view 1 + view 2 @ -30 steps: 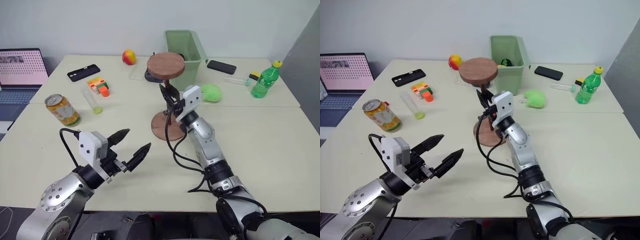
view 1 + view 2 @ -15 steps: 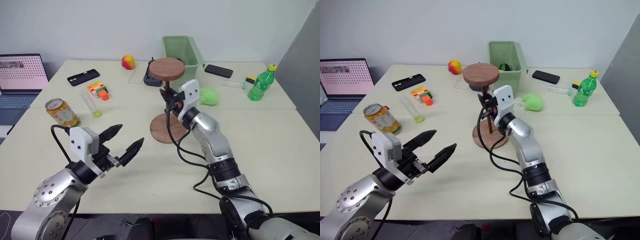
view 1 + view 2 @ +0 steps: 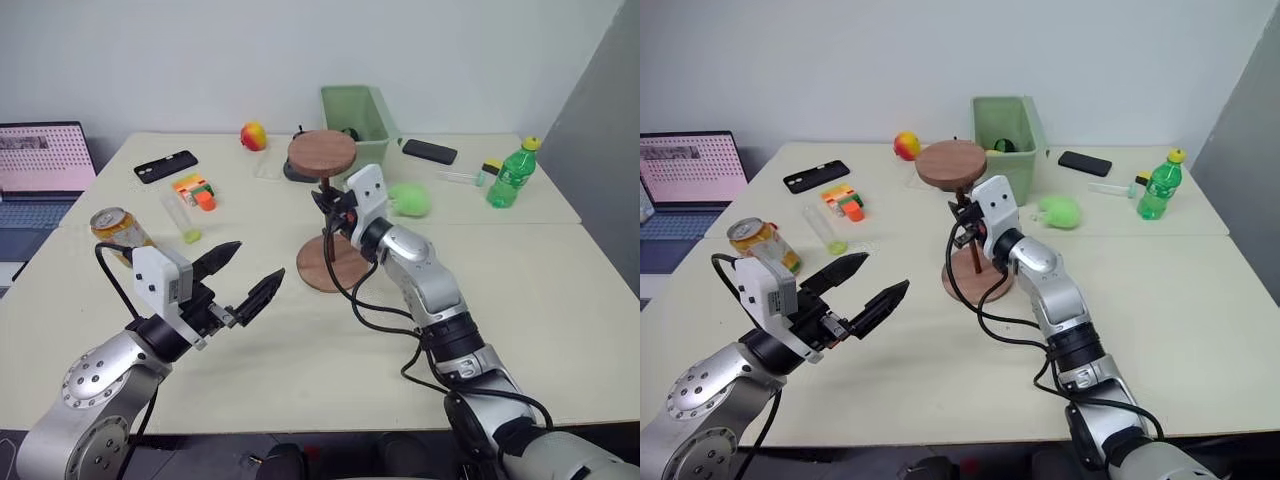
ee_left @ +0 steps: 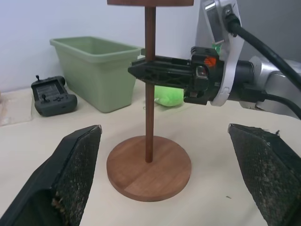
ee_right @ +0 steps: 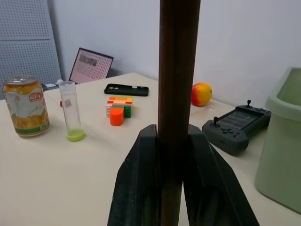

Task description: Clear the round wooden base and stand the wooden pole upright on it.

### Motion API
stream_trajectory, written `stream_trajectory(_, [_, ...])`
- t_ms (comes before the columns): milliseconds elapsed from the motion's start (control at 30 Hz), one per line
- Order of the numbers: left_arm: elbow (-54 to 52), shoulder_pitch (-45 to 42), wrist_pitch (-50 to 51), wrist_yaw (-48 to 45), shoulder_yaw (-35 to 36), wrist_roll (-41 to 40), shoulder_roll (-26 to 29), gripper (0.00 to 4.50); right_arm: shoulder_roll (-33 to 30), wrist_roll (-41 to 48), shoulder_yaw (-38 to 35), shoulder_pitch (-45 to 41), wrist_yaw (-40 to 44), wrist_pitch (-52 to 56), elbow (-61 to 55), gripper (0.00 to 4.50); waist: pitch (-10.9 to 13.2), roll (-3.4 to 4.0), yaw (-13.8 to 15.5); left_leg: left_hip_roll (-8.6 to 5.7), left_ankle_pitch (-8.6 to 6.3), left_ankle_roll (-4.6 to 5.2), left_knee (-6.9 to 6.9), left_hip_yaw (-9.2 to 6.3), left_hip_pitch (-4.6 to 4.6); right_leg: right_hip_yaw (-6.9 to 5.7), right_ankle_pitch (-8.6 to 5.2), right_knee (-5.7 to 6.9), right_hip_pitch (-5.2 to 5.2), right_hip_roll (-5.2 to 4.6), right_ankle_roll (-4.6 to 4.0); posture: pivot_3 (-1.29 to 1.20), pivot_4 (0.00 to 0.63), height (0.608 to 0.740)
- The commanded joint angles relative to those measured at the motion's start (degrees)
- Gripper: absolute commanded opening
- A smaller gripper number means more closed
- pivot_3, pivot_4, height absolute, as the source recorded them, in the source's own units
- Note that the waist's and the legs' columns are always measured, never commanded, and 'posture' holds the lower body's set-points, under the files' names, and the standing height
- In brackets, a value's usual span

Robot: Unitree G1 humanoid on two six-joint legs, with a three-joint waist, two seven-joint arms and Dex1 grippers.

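base (image 4: 148, 169): reddish-brown | pole (image 4: 150, 84): dark brown | bin (image 3: 359, 112): pale green | bottle (image 3: 505, 177): green, yellow cap

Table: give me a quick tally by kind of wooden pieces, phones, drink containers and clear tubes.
Wooden pieces: 3, the round wooden base, the wooden pole and the round wooden top
Phones: 2, the left phone and the right phone
Drink containers: 2, the can and the green bottle
Clear tubes: 2, the tube by the can and the tube by the bottle
Total: 9
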Motion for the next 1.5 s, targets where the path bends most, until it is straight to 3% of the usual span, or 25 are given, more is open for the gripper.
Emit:
stream_trajectory(33, [-2.0, 0.1, -1.3, 0.0, 0.7, 0.1, 0.4, 4.5, -2.0, -3.7, 4.3, 5.4, 0.2, 12.8, 8.8, 0.25, -0.2, 0.02, 0.0, 0.0, -0.03, -0.02, -0.04, -0.01, 0.17, -0.01, -0.11, 0.0, 0.16, -0.01, -0.05, 0.0, 0.15, 0.74])
stream_trajectory(333, [-1.7, -0.7, -1.1, 0.5, 0.1, 0.0, 0.4, 4.5, -1.8, -2.7, 4.2, 5.7, 0.6, 16.0, 8.0, 0.25, -0.8, 0.14, 0.0, 0.04, -0.09, -0.1, -0.4, -0.04, 0.57, 0.05, -0.49, 0.0, 0.41, -0.16, 0.27, 0.0, 0.15, 0.74])
stream_trajectory(1000, [-1.0, -2.0, -1.4, 0.2, -0.9, 0.9, 0.3, 4.5, 2.7, 0.0, -0.3, 7.5, 0.5, -9.9, 6.2, 0.25, 0.6, -0.26, 0.0, 0.09, -0.24, -0.37, -0.81, -0.1, 0.27, 0.01, -0.62, -0.23, 0.11, -0.16, 0.04, 0.0, 0.15, 0.74])
stream_trajectory(1133, [-1.0, -2.4, -1.2, 0.3, -1.2, 0.9, 0.3, 4.5, 2.7, 0.4, 0.0, 7.3, 1.6, -8.3, 6.2, 0.25, 0.6, -0.25, -0.1, 0.09, -0.23, -0.39, -0.8, -0.14, -0.32, -0.04, -0.54, -0.19, -0.26, -0.16, -0.07, 0.0, 0.15, 0.74])
stream_trajectory(1500, [-0.4, -3.2, -0.9, 0.0, -1.8, 1.1, 0.3, 4.5, 2.0, 0.8, 0.2, 5.8, 1.9, -0.5, 3.3, 0.25, 0.7, -0.22, -0.2, 0.11, -0.23, -0.39, -0.81, -0.13, -0.35, -0.05, -0.54, -0.2, -0.33, -0.16, -0.07, 0.0, 0.15, 0.74])
